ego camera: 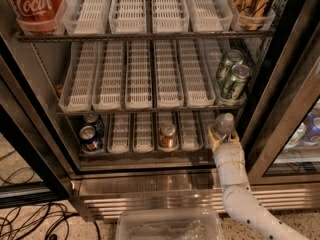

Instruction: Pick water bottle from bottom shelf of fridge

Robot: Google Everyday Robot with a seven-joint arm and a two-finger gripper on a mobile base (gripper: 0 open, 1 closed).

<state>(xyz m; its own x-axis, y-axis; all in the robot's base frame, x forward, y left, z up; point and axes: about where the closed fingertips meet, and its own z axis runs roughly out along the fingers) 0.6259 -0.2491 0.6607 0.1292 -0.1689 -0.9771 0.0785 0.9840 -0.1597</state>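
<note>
Looking into the fridge (282,79) through its open black door frame, we see three levels of white slotted trays above a ribbed stainless steel base (150,186). Our white arm (234,181) rises from the lower right corner and reaches to the right end of the bottom shelf (144,133). On the floor in front sits a clear plastic bin (170,225), with dark cables (30,223) at the left. A red cola container (37,4) stands at the top left, two green cans (232,75) on the right of the middle rack, and two blue cans (91,133) on the left of the lowest rack, with an orange-brown can (167,136) near its centre. The water bottle (223,124) stands upright at the far right front of that lowest rack, just below the green cans. Our gripper (223,135) is there too, its yellowish fingers (212,137) clasping the bottle's lower body from both sides.
</note>
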